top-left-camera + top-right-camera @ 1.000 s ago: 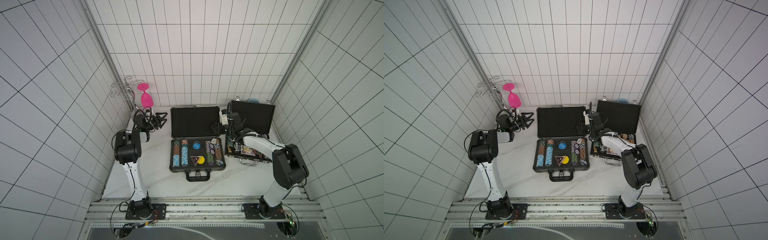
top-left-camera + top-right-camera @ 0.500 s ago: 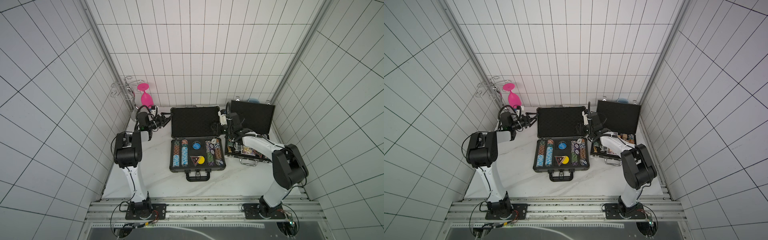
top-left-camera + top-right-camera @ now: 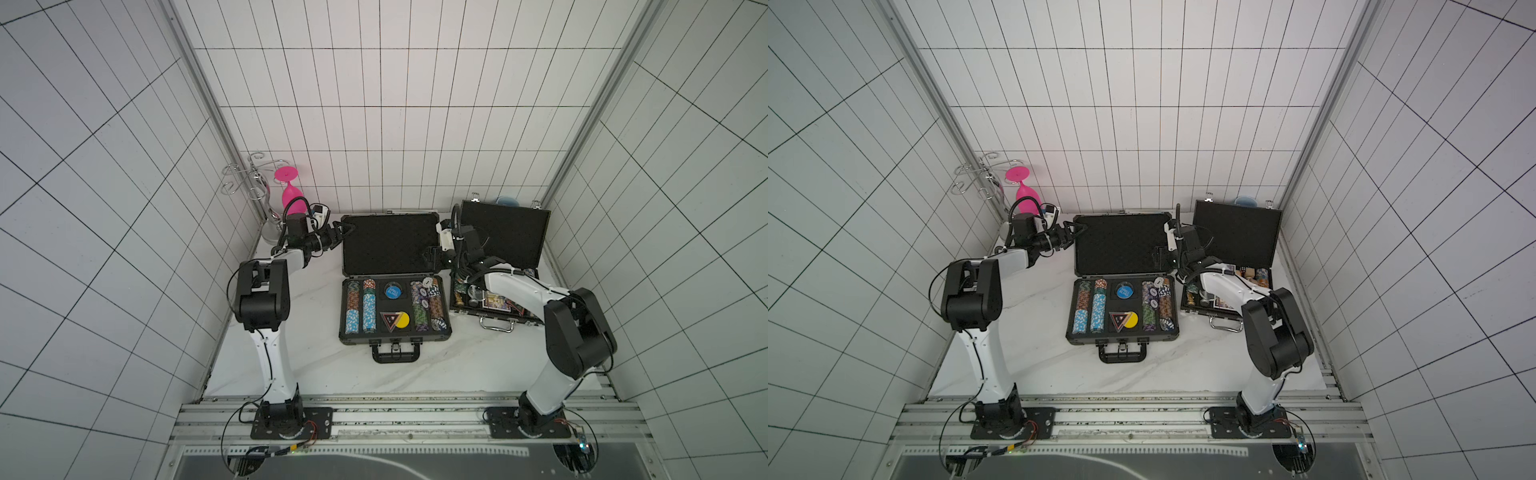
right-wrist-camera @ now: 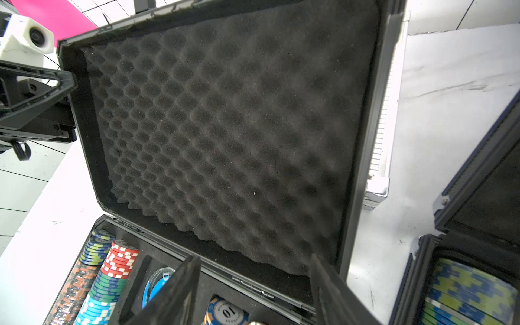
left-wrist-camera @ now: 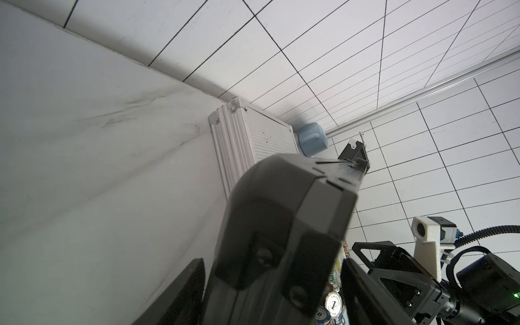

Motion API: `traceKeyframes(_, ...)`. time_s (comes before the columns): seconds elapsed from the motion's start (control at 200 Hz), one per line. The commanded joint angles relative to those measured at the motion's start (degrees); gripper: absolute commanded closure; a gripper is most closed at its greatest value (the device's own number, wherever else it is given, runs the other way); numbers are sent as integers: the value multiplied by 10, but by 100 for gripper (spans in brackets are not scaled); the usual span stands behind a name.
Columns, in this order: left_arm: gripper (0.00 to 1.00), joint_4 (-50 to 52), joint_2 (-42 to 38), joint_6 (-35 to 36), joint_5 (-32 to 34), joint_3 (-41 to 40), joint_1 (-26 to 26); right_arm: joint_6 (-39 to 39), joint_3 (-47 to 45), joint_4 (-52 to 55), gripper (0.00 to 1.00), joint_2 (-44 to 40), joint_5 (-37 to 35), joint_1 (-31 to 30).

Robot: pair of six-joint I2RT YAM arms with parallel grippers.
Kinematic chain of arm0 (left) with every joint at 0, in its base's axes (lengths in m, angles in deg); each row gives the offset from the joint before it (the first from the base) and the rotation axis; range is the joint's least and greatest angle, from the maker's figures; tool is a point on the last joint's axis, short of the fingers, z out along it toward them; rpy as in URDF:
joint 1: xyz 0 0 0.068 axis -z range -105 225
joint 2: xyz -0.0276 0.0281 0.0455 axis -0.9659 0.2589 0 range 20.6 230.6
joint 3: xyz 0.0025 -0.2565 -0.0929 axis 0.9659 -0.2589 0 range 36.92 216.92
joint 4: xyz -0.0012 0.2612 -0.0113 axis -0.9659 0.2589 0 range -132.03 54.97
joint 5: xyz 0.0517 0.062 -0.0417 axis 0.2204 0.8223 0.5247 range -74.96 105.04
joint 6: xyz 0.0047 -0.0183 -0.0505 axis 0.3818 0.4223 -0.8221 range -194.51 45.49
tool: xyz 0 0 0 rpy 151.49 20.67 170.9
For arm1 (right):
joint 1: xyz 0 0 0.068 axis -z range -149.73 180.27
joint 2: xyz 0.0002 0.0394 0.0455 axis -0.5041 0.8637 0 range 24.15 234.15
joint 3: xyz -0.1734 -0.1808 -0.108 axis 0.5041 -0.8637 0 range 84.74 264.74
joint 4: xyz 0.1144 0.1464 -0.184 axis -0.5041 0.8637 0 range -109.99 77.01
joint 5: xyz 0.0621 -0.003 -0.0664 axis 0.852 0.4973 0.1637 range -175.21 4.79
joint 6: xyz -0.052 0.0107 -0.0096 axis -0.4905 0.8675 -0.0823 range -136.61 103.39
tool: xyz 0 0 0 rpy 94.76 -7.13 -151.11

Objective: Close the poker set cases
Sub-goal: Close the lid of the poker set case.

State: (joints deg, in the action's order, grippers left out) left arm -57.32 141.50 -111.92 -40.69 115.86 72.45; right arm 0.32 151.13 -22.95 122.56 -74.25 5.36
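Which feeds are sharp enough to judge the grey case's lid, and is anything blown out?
Left wrist view: grey case lid looms close, soft and out of focus; silver case behind is sharper. Right wrist view: foam lining crisp, table bright but its grey veins still visible. Both top views: even light, sharp, no glare.

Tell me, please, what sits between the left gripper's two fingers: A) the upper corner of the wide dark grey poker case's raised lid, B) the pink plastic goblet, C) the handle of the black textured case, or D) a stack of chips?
A: in the left wrist view, the corner of the wide dark grey poker case's raised lid fills the gap between the fingers of the left gripper.
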Motion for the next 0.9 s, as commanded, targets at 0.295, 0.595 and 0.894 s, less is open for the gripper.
traceKeyframes(0.295, 31, -174, -72, -90, -71, -71, 6, -10, 53, 14, 36, -10, -9, -4)
traceKeyframes(0.595, 31, -131, -145, -45, -86, -102, 7, -22, 63, 50, 35, -36, -29, 1)
traceKeyframes(0.894, 30, -37, -220, 54, -75, -146, 21, -39, 116, 126, 36, -117, -59, -8)
